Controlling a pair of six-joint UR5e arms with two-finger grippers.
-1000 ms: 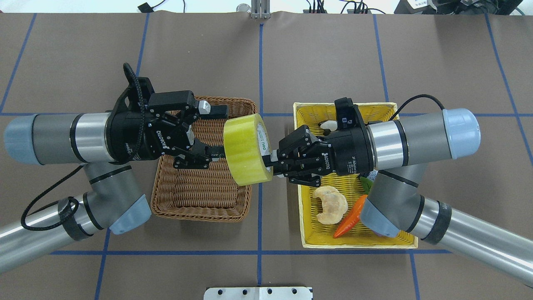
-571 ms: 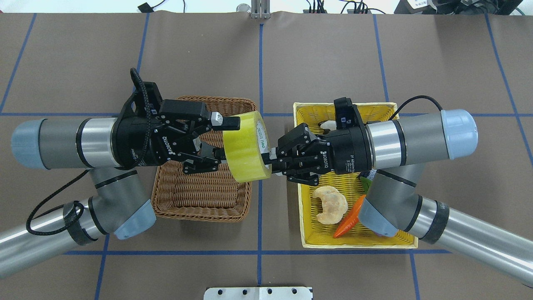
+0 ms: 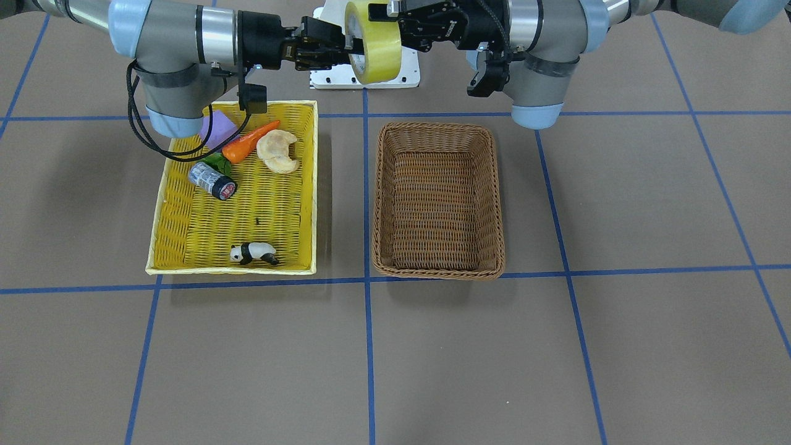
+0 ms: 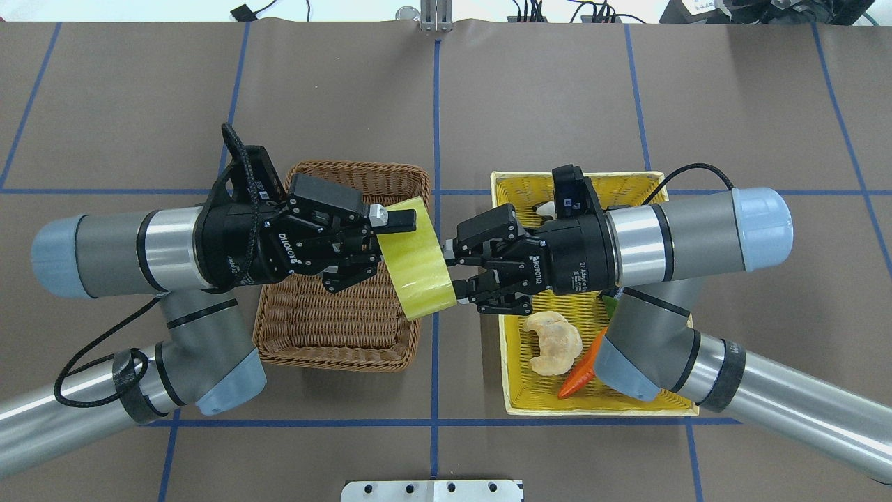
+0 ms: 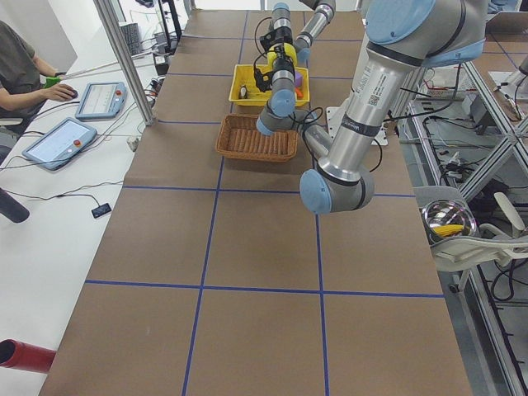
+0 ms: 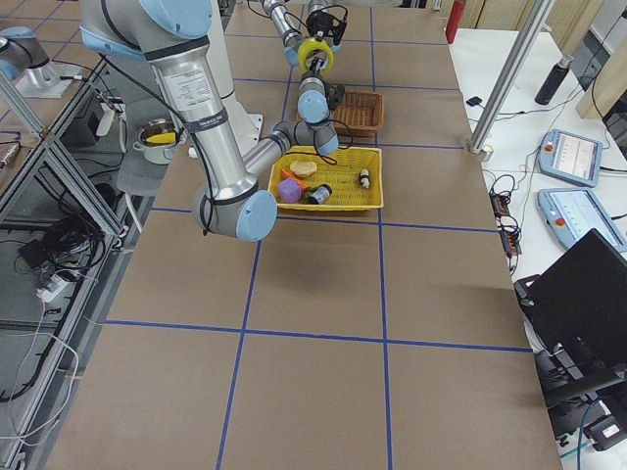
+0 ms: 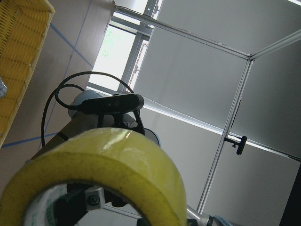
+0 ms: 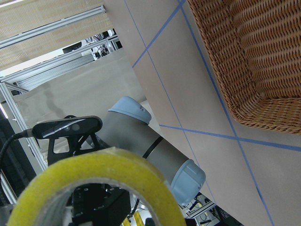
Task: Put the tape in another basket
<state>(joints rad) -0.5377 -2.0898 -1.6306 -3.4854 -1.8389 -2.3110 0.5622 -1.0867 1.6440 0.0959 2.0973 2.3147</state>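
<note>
The yellowish tape roll [image 4: 418, 261] hangs in the air on edge, between the two baskets and over the brown wicker basket's [image 4: 334, 341] right rim. My left gripper [image 4: 383, 245] comes in from the left. One of its fingers lies over the roll's top and the other at its left face, shut on the tape. My right gripper [image 4: 454, 265] is at the roll's right side, opening to let go of it. In the front view the tape [image 3: 376, 46] sits high between the left gripper [image 3: 390, 18] and the right gripper [image 3: 343, 44]. The brown basket [image 3: 439, 198] holds nothing.
The yellow tray [image 3: 272, 204] holds a bread piece [image 3: 278, 151], a carrot [image 3: 247, 143], a purple block [image 3: 216, 130], a grey cylinder [image 3: 212, 179] and a panda figure [image 3: 253, 253]. A white plate [image 4: 432, 490] lies at the near edge. Both forearms reach over the baskets.
My left gripper has moved right onto the tape and its fingers have narrowed around it. The roll has tilted, so its labelled side face no longer shows. The right arm has barely shifted.
</note>
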